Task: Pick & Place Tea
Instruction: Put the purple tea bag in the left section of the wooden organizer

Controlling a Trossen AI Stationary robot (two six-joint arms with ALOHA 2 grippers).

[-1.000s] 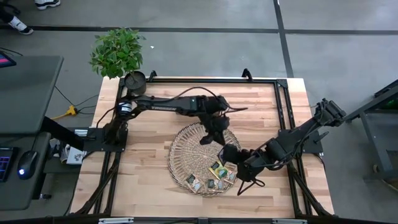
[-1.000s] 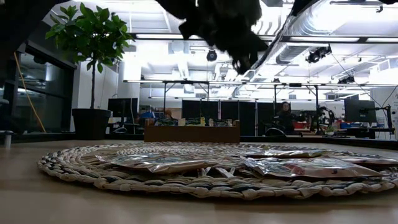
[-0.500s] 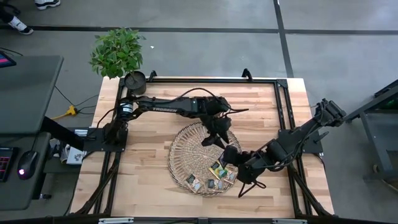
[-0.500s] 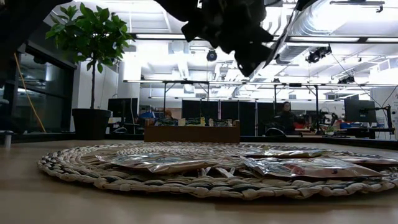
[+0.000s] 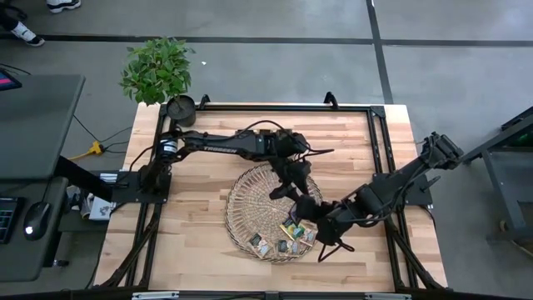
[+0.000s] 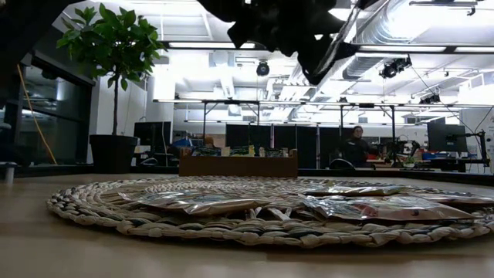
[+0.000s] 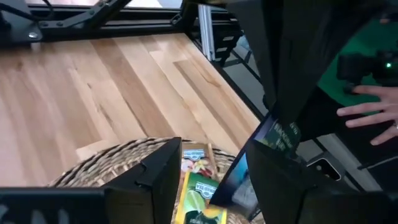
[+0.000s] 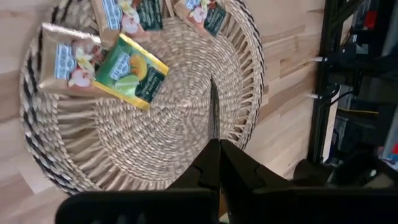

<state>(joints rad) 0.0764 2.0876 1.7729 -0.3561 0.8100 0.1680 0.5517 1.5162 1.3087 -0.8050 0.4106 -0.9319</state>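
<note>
Right wrist view: closed jaws pinch a thin edge-on tea sachet [image 8: 213,109], left jaws open.

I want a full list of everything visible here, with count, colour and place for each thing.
table: one, light wood
woven tray: one, straw-coloured, table centre
tea sachets: four; green, yellow, beige, dark; flat on the tray, toward the right arm
dark sachet: one, blue-black, above the tray
potted plant: one, green, table's far left corner
person's hand: one, beyond the table
left gripper: open, above the tray
right gripper: shut on the dark sachet
</note>
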